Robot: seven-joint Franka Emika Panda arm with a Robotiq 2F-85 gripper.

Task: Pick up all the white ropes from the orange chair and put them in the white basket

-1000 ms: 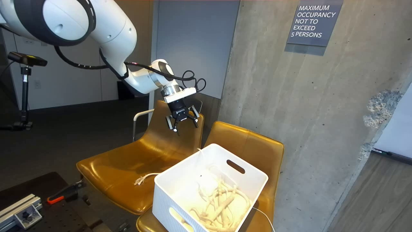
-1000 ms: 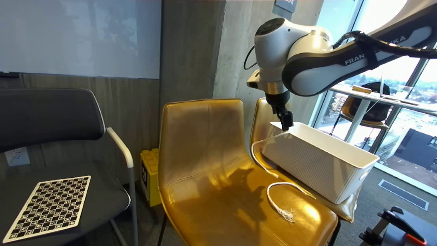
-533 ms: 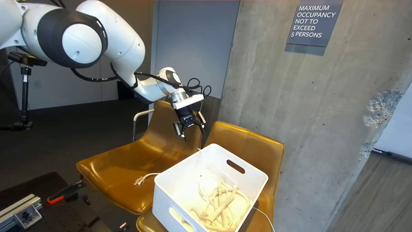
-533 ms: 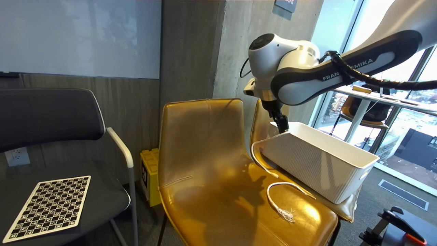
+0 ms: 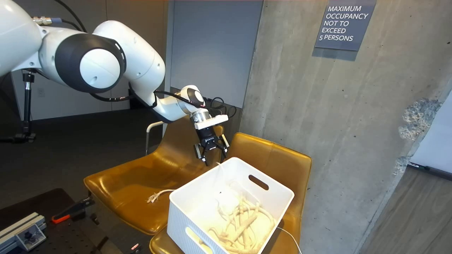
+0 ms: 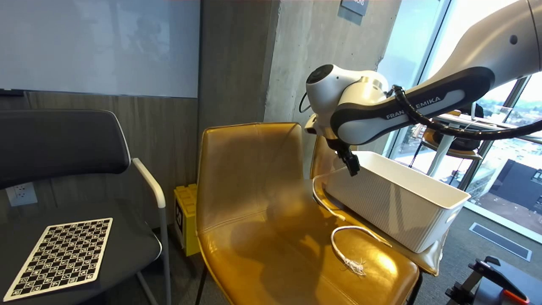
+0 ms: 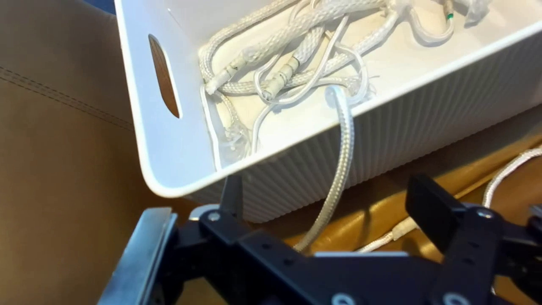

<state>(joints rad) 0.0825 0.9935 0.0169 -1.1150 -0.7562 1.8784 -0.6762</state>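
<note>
Lower than a second ago, the gripper (image 5: 215,158), jaws wide, hangs above a rope (image 7: 341,167) slung from basket (image 7: 394,137) to chair (image 6: 271,237) — closing too near the basket's edge, it could pinch plastic instead.

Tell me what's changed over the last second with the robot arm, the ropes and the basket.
In both exterior views the arm has come down, bringing its jaws lower, toward the rope draped over the rim of the white basket. The jaws stay open; nothing was gripped or let go. Visibly unchanged: the basket, the ropes inside it, and the frayed rope end on the orange chair.
</note>
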